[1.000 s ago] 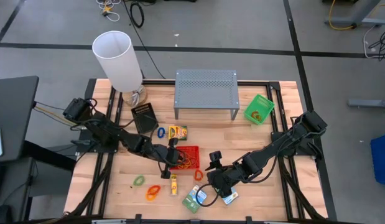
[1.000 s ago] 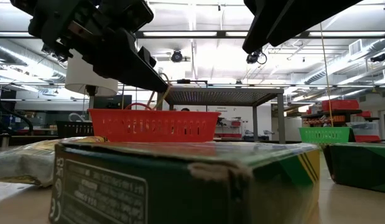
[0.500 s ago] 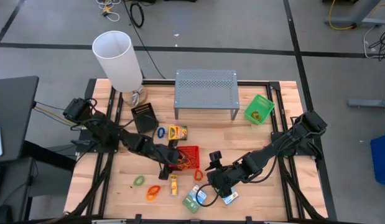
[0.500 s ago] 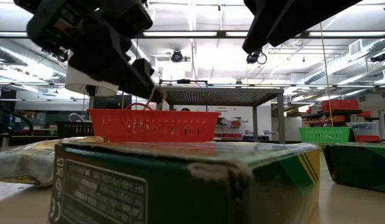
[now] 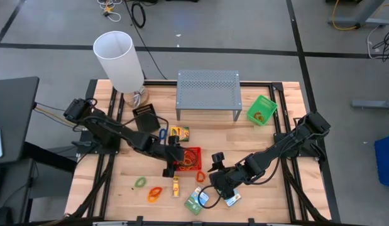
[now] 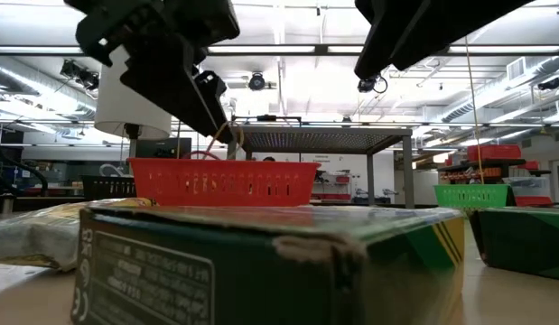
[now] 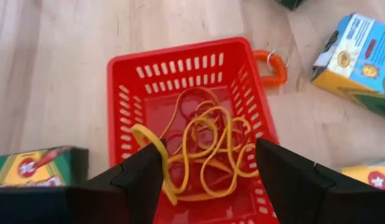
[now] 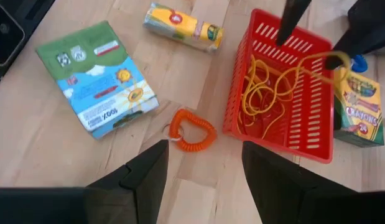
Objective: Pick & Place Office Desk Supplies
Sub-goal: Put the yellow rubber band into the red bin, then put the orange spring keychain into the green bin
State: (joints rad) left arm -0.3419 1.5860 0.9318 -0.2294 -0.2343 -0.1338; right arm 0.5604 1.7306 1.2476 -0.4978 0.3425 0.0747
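Left gripper is hanging spread wide over the red mesh tray, a yellow rubber band draped on one finger.

The tangled bands are lying inside the tray; shaking that loop free seems next. Right gripper is waiting open nearby, over bare table a little to the right of the tray.

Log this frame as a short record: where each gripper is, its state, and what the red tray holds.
left gripper: open, above the red mesh tray
tray contents: tangle of yellow and orange rubber bands; one yellow band lies against a left finger
right gripper: open, hovering over bare table beside the tray
near right gripper: orange coil ring, green-blue packet
other tray: green mesh tray, far right of table
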